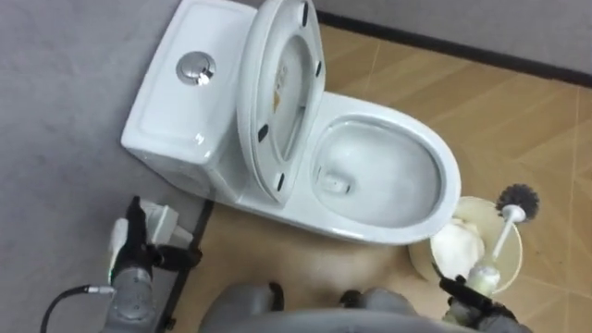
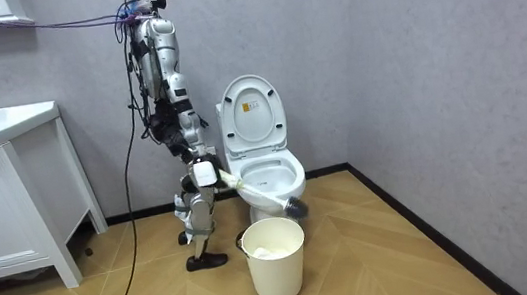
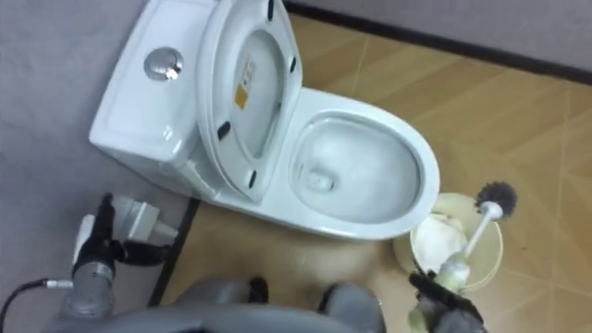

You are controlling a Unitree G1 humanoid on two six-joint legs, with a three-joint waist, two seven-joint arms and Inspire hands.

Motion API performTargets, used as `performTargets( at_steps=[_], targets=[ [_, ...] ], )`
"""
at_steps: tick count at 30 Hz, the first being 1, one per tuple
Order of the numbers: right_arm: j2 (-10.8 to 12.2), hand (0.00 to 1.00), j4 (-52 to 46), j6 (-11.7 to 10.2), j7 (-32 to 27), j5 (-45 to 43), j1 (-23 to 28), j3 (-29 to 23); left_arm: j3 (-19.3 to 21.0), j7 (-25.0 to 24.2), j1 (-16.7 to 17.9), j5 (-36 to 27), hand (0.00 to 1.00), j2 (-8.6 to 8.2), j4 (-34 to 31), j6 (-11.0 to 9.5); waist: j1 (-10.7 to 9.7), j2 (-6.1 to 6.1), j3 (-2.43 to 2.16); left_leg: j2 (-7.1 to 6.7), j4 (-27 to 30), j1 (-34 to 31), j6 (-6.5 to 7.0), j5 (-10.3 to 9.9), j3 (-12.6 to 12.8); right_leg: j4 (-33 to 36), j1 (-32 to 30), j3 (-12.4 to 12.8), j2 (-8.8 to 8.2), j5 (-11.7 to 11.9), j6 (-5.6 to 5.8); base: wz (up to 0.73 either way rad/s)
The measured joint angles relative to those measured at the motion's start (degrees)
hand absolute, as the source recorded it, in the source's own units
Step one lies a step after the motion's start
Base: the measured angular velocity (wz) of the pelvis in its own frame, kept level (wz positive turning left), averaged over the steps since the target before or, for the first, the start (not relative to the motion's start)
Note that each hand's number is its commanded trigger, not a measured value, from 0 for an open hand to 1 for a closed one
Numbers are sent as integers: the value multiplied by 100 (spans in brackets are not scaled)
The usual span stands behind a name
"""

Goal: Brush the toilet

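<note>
The white toilet [image 1: 393, 222] has its lid and seat [image 1: 277, 92] raised, and the bowl [image 3: 356, 171] is open. My right hand [image 1: 478, 298] at the lower right is shut on the white handle of the toilet brush [image 1: 504, 227]. Its dark bristle head [image 1: 516, 197] hangs over the far rim of a cream bin [image 1: 511, 270], right of the bowl's front. In the room view I stand at the toilet's left side, holding the brush [image 2: 259, 193] slanted down toward the bin [image 2: 276, 262]. My left hand [image 1: 141, 242] hangs idle at the lower left, fingers relaxed.
The bin holds something white [image 1: 455, 248]. The cistern with its flush button [image 1: 195, 67] stands against the grey wall. A dark skirting board [image 1: 444, 42] runs along the wood floor. A white cabinet [image 2: 8, 199] stands at the room view's left.
</note>
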Motion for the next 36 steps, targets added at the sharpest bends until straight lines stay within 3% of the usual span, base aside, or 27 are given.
performTargets(
  at_steps=[2, 6, 14, 15, 18, 22, 26, 28, 31, 36],
  targets=[
    [6, 100, -261, -77, -64, -332, 136, -44, 120, 153, 122, 151, 0, -35, -416, -56, 4, -39, -15, -5, -129, 227, -8, 5, -19, -116, 215, -3, 15, 2, 4, 6],
    [8, 100, -557, -436, -69, -1300, 355, -97, 321, 467, 431, 675, 0, -53, -1578, -307, 36, -63, -19, 6, -349, 628, -13, 8, -20, -397, 624, 7, 74, 26, 43, 0],
    [80, 100, -602, -582, -45, -2183, 535, -166, 376, 945, 541, 1405, 0, -65, -3339, -583, 13, -3, -38, -7, -534, 954, -13, 8, -83, -743, 991, 42, 129, 63, 81, 1],
    [102, 100, -580, -587, -17, -2214, 550, -170, 401, 1070, 504, 1574, 0, -63, -3476, -729, 16, 16, -41, -8, -541, 971, -12, 8, -72, -753, 1001, 104, 134, 63, 82, -11],
    [116, 100, -418, -643, 66, -2393, 537, -171, 419, 1295, 420, 1876, 0, -55, -3542, -939, -4, 50, -48, -5, -614, 1072, -11, 9, -10, -821, 1088, 183, 158, 81, 86, -11],
    [116, 100, -271, -650, 133, -3050, 511, -180, 389, 1316, 348, 2242, 0, -41, -3602, -943, -162, 42, -38, 11, -696, 1203, -19, 16, 58, -860, 1152, 361, 188, 81, 86, -6],
    [114, 100, -279, -646, 133, -3197, 517, -213, 219, 1272, 353, 2229, 0, 1, -3492, -941, -162, 39, -34, 45, -779, 1294, -21, 17, 212, -879, 1148, 514, 222, 109, 69, -21],
    [113, 100, -359, -635, 154, -3206, 529, -209, -141, 1173, 323, 2226, 0, 170, -3078, -946, -170, 39, -30, 53, -782, 1287, -21, 17, 222, -903, 1152, 582, 242, 150, 75, -11],
    [113, 100, -457, -636, 254, -3271, 513, -209, -521, 880, 338, 2224, 0, 291, -2595, -922, -247, 45, -26, 69, -782, 1285, -21, 16, 240, -920, 1143, 637, 264, 188, 71, -5],
    [56, 100, -456, -617, 338, -3607, 438, -205, -822, 516, 324, 2239, 0, 421, -1990, -876, -304, 29, -19, 87, -816, 1278, -24, 14, 269, -900, 1094, 645, 276, 212, 62, -1]
  ],
)
